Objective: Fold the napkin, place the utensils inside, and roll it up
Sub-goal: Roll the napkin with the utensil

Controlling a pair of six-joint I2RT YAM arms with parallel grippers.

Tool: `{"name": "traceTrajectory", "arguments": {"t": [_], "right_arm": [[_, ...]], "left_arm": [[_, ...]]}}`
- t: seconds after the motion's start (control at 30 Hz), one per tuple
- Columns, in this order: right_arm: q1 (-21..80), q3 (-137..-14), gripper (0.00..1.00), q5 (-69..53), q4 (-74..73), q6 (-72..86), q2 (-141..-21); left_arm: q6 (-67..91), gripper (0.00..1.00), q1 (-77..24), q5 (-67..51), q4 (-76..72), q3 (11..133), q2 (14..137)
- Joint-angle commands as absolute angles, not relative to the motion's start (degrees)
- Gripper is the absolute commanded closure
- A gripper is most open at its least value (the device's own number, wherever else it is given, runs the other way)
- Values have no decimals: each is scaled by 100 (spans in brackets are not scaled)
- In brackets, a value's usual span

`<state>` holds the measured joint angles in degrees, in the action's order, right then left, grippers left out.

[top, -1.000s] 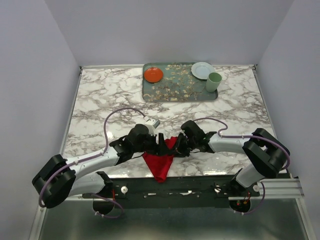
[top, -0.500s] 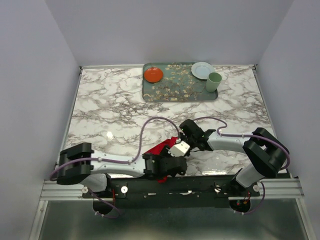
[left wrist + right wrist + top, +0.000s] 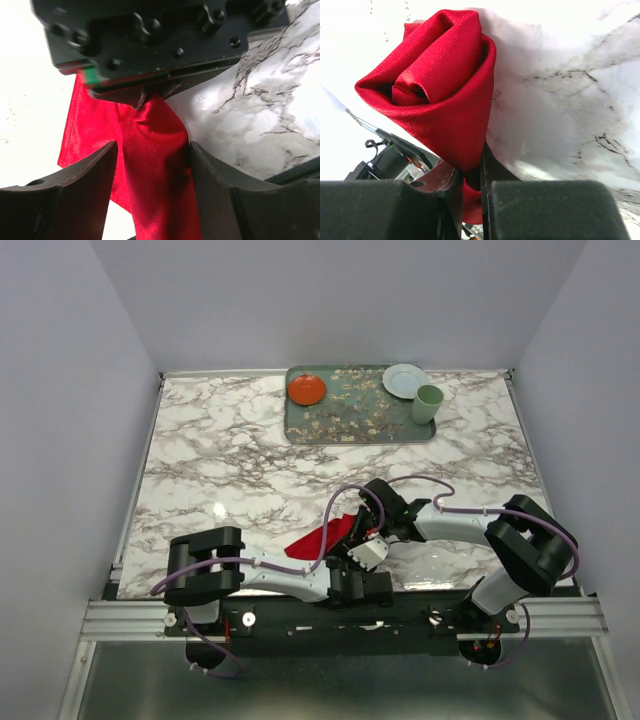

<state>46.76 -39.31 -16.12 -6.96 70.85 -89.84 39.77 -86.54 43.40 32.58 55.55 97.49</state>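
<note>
The left arm (image 3: 262, 571) is swinging across from the lower left of the overhead frame toward bottom centre, bringing the left gripper (image 3: 152, 155) down from mid-frame to the near edge of the white marble-patterned tabletop (image 3: 250, 440). The plain bright red cloth napkin (image 3: 322, 535), earlier draped as a triangle over that edge, is still in about the same place, its lower part hidden under the left arm.

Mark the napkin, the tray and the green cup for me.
napkin (image 3: 437, 85): right wrist view, on the bunched red fold.
tray (image 3: 350, 422): top external view, on its bare patterned floor.
green cup (image 3: 428, 403): top external view, on its side wall.
</note>
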Motion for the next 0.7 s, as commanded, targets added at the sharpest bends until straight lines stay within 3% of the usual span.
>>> {"name": "traceTrajectory", "arguments": {"t": [0.0, 0.1, 0.37, 0.47, 0.53, 0.67], "right_arm": [[4650, -3973, 78, -1696, -879, 7260, -9070], [4623, -3911, 78, -1714, -827, 7382, -9018], [4518, -3823, 78, -1767, -738, 7480, -9053], [4404, -3788, 77, -1740, -738, 7427, -8992], [4325, -3779, 74, -1723, -738, 7366, -8912], [4070, -3762, 60, -1749, -747, 7094, -8772]], "left_arm": [[4157, 36, -8666, 4544, 3279, 5529, 9958], [4078, 39, -8587, 4369, 2972, 5344, 9897], [3859, 74, -8403, 4237, 2699, 5203, 10028], [3753, 79, -8306, 4070, 2497, 5116, 9967], [3630, 94, -8201, 4017, 2242, 4993, 9879], [3332, 97, -7876, 3570, 1706, 4764, 9651]]}}
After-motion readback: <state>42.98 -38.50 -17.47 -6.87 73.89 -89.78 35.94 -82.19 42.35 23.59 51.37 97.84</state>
